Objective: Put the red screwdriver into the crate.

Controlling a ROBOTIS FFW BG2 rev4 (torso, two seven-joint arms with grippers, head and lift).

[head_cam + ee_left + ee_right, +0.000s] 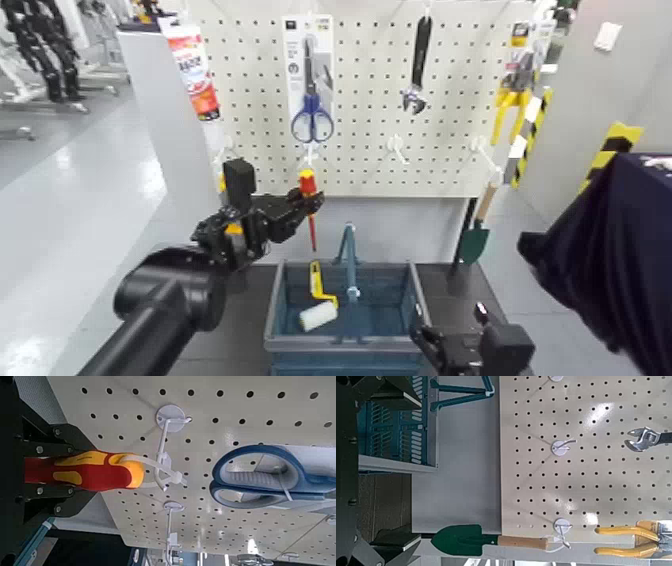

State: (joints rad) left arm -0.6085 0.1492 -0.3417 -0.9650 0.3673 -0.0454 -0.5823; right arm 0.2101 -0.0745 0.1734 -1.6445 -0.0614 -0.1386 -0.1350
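Gripping the screwdriver (308, 184) at the pegboard (370, 100), the left gripper (312, 200) must next draw it off the hook (169, 472) below the scissors (312, 112).

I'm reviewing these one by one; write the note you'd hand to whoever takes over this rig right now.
Left gripper: jaws shut on the red screwdriver, which hangs tip down in front of the pegboard, its handle end at the white hook.
Right gripper: jaws open and empty, beside the crate's right side.
Crate: below the pegboard, with the yellow-handled paint roller inside.
Done: screwdriver gripped.
Left: get it clear of the hook, lower it into the crate, release. I'd watch the crate's central handle on the way down.
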